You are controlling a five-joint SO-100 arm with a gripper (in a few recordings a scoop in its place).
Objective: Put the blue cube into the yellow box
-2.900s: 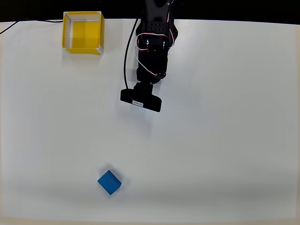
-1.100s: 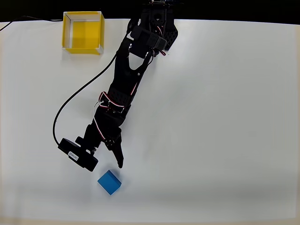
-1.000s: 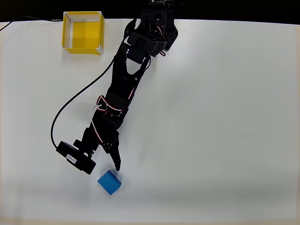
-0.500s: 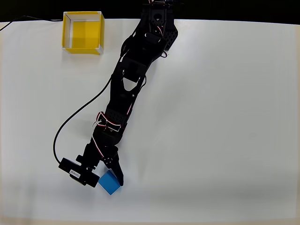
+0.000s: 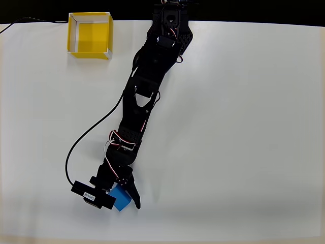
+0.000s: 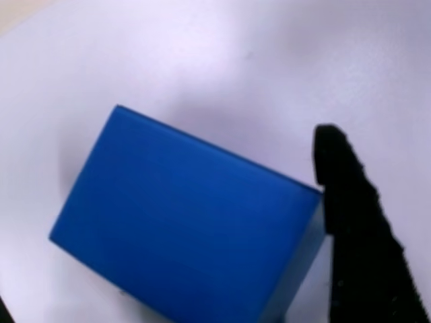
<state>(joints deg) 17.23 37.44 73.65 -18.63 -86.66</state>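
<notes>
**Pincer down around the blue cube, grip not yet closed**

Blue cube (image 5: 121,198) low on the white counter (image 5: 244,132), near the front edge in the overhead view, well apart from the yellow box (image 5: 89,35) at the far top left; sitting flat, turned at an angle to the counter's edges.

Pincer (image 5: 122,196) spread open and lowered over the cube; one dark finger (image 6: 357,235) just beside the cube's right face in the wrist view, whether touching hard to tell; the other side hidden under the camera housing in the overhead view; nothing held yet.

Likely light and rigid, judging by the plain matte faces and crisp edges; no give to expect under pressure, so no need for a hard squeeze; matte skin probably decent for friction, though smooth flat faces could still slide if pinched off-centre. Best hold: two opposite flat faces, mid-height, fingers square to them; a pinch across corners apt to spin the cube out.

Counter plain, white, smooth and level; little to stop the cube skating if nudged by one finger first. Black cable (image 5: 86,137) looping beside the arm. Dark strip beyond the far edge; lighting even; box open-topped, floor bare.
</notes>
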